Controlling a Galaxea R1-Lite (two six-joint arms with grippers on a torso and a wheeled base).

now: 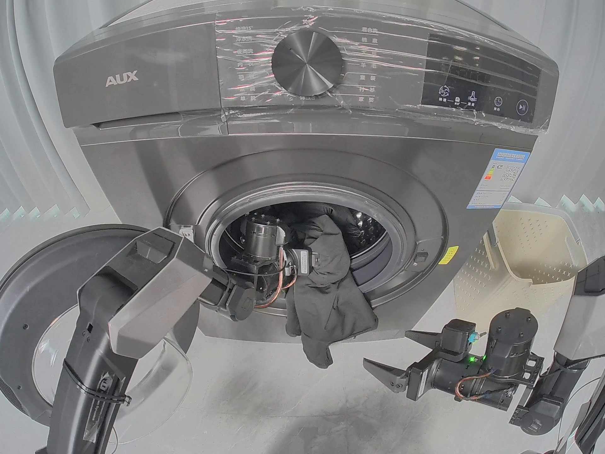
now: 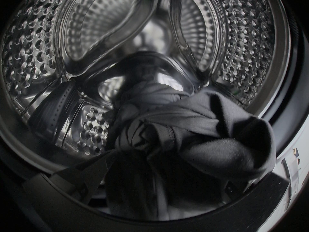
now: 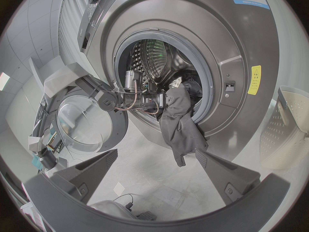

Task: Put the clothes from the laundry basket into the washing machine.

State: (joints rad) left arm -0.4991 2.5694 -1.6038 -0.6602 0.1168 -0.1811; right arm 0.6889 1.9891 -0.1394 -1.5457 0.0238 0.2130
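A dark grey garment hangs half out of the washing machine's round opening. Its upper part is bunched inside the steel drum and its lower part droops over the door rim towards the floor. My left gripper is inside the opening, up against the bunched cloth. Its fingers stand apart, open, with cloth lying between and over them. My right gripper hovers low over the floor, in front of the machine and to the right. It is open and holds nothing, a little below the garment's hanging end.
The machine's door is swung wide open to the left, behind my left arm. A cream perforated laundry basket leans to the right of the machine, close behind my right arm. Bare grey floor lies in front.
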